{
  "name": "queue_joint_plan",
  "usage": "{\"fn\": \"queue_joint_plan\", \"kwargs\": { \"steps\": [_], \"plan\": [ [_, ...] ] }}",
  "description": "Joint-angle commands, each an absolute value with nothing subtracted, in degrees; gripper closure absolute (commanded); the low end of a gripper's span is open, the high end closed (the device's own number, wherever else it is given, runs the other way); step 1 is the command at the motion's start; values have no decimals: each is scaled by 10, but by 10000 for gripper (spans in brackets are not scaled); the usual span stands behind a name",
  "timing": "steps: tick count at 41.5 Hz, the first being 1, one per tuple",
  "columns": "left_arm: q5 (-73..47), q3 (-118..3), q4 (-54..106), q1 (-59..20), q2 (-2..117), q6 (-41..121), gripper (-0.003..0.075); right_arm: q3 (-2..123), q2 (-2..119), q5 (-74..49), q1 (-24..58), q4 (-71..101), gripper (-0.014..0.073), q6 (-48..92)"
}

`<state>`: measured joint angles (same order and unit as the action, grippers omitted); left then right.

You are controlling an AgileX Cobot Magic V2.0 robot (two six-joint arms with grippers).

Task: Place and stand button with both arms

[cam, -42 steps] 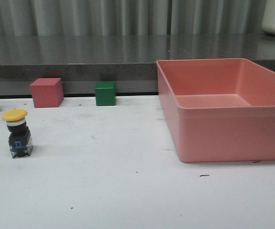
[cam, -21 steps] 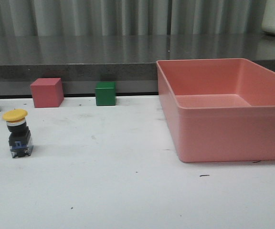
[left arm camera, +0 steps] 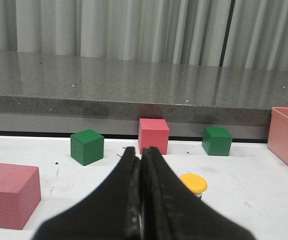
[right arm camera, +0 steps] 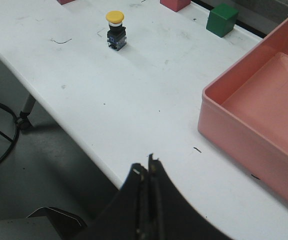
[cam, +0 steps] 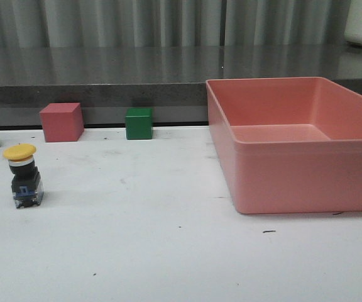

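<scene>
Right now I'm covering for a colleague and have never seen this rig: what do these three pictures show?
A two-armed robot at a white table. One camera looks forward over it; the other two sit on the wrists, so the dark wedges are the left gripper and right gripper, both shut and holding nothing. On the table a yellow-capped button stands upright, apart from the empty pink bin. Red and green cubes line the far edge.
</scene>
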<state>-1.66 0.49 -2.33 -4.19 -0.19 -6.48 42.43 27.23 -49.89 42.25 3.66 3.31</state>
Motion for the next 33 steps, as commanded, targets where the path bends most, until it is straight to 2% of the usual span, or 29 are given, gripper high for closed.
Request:
{"fn": "queue_joint_plan", "kwargs": {
  "steps": [1,13,16,22,33],
  "plan": [
    [33,13,-19,-42,-8,-68,740,438,274,-463,419,40,662,36],
    [33,13,-19,-42,-8,-68,740,435,268,-462,420,40,662,36],
    [33,13,-19,-42,-8,-68,740,425,260,-459,400,40,662,36],
    [33,13,-19,-42,-8,-68,740,366,215,-395,289,40,662,36],
    [33,13,-19,-42,-8,-68,740,146,68,-149,102,36,662,36]
  ]
}}
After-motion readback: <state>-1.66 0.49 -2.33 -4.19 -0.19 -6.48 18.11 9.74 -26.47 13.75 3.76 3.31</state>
